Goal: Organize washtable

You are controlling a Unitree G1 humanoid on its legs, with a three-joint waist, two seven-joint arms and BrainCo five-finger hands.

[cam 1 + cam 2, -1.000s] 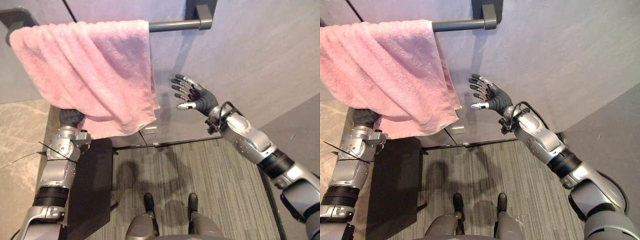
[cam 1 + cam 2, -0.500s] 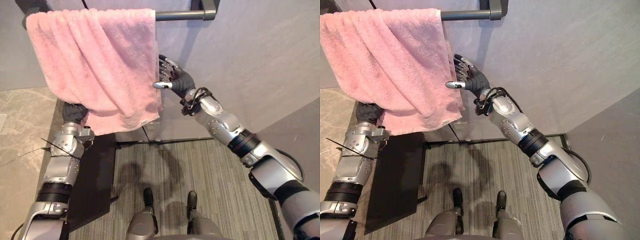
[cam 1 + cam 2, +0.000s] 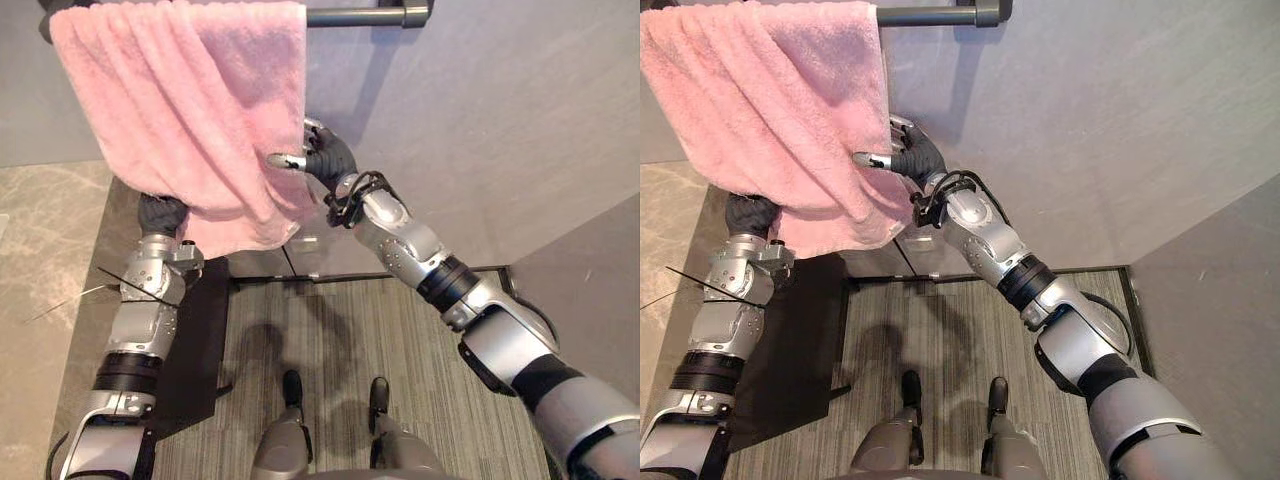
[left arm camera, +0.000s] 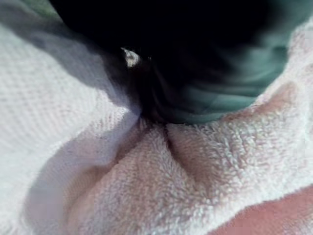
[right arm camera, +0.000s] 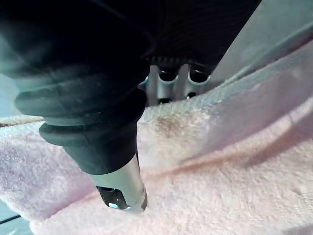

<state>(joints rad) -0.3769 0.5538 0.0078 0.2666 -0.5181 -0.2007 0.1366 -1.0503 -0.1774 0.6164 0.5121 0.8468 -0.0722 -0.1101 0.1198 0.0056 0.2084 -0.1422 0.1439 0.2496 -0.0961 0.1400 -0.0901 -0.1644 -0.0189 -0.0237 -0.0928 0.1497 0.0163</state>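
A pink towel point(image 3: 180, 100) hangs over a dark rail point(image 3: 365, 16) on the grey wall. My right hand point(image 3: 325, 158) is at the towel's right edge, thumb point(image 5: 122, 188) on the front of the cloth and fingers point(image 5: 168, 83) behind it, closing on the edge. My left hand point(image 3: 160, 212) reaches up under the towel's lower left part, with only its dark cover showing below the cloth. In the left wrist view the towel point(image 4: 171, 186) bunches in folds that run into the hand, which is curled on it.
A marble counter point(image 3: 50, 230) lies at the left, with a dark cabinet side point(image 3: 195, 340) beside it. Pale cabinet doors point(image 3: 310, 255) sit under the towel. Striped carpet point(image 3: 400, 340) covers the floor below.
My right hand has moved left from open air to the towel's right edge and begun to close its fingers around the cloth. The left hand stays under the towel.
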